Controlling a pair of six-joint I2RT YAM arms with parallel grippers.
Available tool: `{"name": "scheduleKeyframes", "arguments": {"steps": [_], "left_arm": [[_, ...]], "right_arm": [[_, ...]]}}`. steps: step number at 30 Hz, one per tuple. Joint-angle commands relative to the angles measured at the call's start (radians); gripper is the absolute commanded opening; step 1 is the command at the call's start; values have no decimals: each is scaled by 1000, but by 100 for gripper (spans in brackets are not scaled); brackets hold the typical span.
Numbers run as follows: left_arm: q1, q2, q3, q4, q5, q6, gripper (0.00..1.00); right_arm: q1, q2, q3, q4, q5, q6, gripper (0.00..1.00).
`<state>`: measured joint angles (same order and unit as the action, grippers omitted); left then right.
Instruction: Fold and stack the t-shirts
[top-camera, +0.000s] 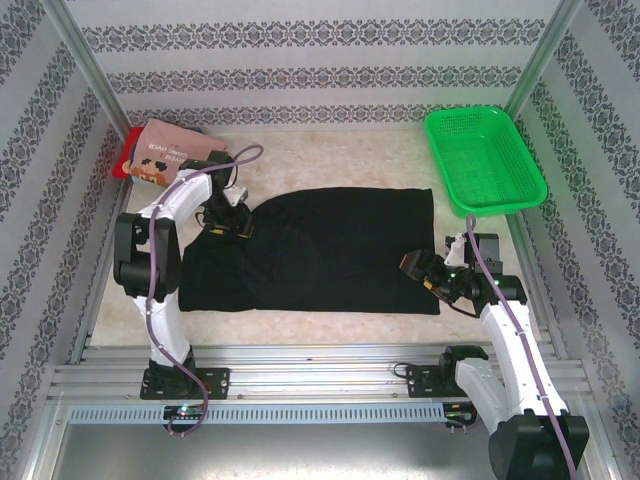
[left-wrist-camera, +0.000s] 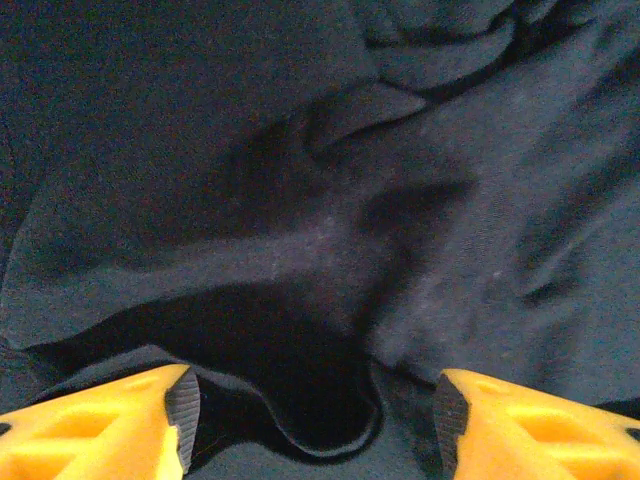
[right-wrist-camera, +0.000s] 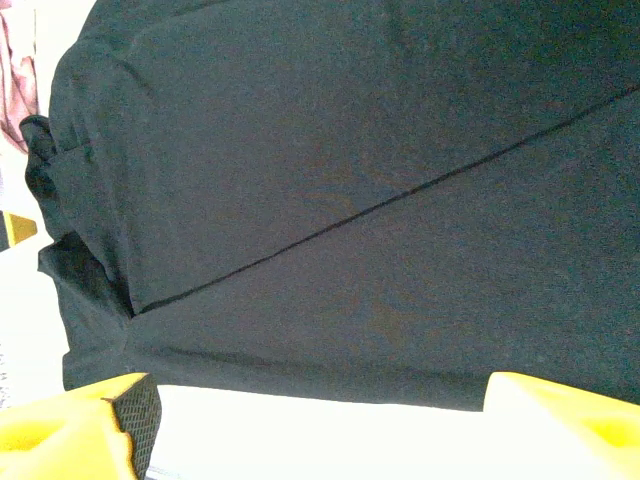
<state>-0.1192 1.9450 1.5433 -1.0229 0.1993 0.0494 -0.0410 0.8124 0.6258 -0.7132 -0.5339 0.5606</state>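
The black t-shirt (top-camera: 330, 250) lies spread out on the table (top-camera: 330, 160), between the two arms. The left pincer (top-camera: 228, 222) stands low over the end of the shirt on its own side, where the cloth is wrinkled. In the left wrist view its yellow fingers (left-wrist-camera: 100, 430) are well apart. A raised fold of the black cloth lies directly in front of them and partly between them, but the jaws do not press on it. This pincer is open and holds nothing.

The right pincer (top-camera: 412, 268) is at the opposite end of the shirt, just beside the near corner of the cloth. In the right wrist view its jaws are wide apart, with bare table between them and the straight edge of the shirt just ahead of the fingertips. It is open too and holds nothing.

Far beyond the left pincer, in the corner of the table, the pink t-shirt (top-camera: 160, 150) rests on the red t-shirt (top-camera: 122, 165). This looks like the stack in progress. The green basket (top-camera: 485, 165) is beyond the right pincer, only just clear of the cloth.

The step in hand seems to be the folding of the black shirt, at the moment of taking hold. The next move probably calls for both pincers to close on the cloth at their own ends. The right one must first come down to the cloth. Both should pinch the cloth cleanly before any lift.
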Motion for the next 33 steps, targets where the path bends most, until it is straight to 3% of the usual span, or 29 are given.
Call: {"name": "scheduleKeyframes", "arguments": {"steps": [1,17,20,25,33], "left_arm": [[-14,14,19,-61,-52,33,63],[-57,29,-68,-22,-52,48,52],[-60,29,-74,-20,-58,46,47],[-71,8,-74,-10,-51,45,27],[-94,-32,-40,-9,-42,64,16]], "right_arm": [[15,-1,-12,0,-20,-12,86],[15,13,-14,10,-16,-8,86],[15,14,-15,11,-13,-6,86],[15,13,-12,15,-12,-2,86],[15,13,-12,20,-8,2,86]]}}
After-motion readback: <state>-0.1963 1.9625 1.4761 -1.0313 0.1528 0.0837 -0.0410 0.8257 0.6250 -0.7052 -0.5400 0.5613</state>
